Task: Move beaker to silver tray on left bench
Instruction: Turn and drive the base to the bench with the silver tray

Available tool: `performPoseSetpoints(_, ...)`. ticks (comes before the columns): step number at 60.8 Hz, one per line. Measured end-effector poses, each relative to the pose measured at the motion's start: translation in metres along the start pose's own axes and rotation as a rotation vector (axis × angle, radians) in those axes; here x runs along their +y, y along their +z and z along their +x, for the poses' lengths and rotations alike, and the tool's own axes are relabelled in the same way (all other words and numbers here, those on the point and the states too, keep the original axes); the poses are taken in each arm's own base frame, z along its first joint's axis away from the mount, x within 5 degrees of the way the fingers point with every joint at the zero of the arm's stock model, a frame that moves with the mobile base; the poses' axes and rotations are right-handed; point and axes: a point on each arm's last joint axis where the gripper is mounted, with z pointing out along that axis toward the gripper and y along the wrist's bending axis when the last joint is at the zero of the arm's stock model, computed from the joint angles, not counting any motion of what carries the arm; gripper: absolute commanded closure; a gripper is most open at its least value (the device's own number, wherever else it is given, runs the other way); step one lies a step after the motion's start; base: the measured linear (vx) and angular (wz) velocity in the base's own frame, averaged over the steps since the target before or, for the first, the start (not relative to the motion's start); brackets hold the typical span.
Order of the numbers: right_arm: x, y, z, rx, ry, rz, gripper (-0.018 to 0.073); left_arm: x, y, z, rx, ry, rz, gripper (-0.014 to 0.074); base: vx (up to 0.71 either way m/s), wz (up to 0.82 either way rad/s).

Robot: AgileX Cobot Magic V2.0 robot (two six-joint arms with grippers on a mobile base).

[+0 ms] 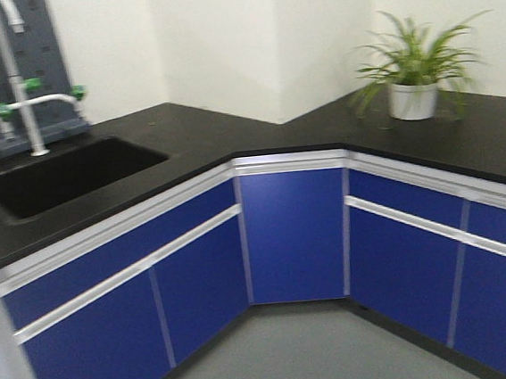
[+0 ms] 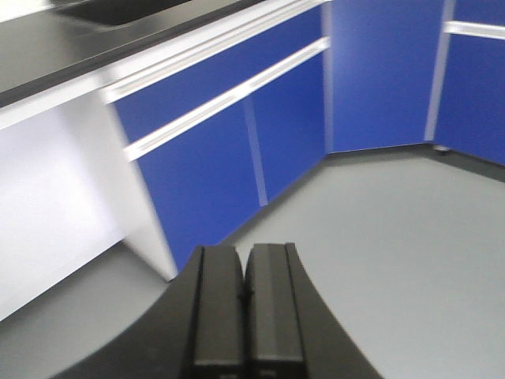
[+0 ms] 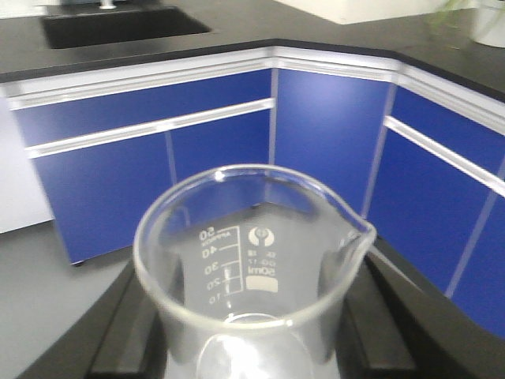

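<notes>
My right gripper [image 3: 248,335] is shut on the small clear glass beaker [image 3: 248,268], which fills the lower middle of the right wrist view, rim and spout up, white volume marks showing. Its black fingers [image 3: 130,332] press the glass on both sides, above the grey floor. My left gripper [image 2: 243,308] is shut and empty, held over the floor in front of the blue cabinets. The black bench [image 1: 229,129] runs round the corner in the front view. The silver tray is out of view. Neither gripper shows in the front view.
A black sink [image 1: 68,176] with a white and green tap [image 1: 34,107] is set in the left part of the bench. A potted plant [image 1: 412,71] stands on the right part. Blue cabinet doors [image 1: 293,235] line the corner below; grey floor [image 1: 296,355] lies in front.
</notes>
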Motion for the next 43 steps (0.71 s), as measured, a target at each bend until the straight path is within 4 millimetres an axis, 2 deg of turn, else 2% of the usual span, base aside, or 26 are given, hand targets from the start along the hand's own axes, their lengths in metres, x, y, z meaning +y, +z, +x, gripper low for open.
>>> performPoseSetpoints(21,0.0,0.0,0.0,0.0,0.0,0.0,0.057,0.0,0.0,0.0,0.0,0.0,0.0,0.0595,0.0,0.62)
performPoseSetpoints(43,0.0,0.0,0.0,0.0,0.0,0.0,0.057,0.0,0.0,0.0,0.0,0.0,0.0,0.0595,0.14,0.48)
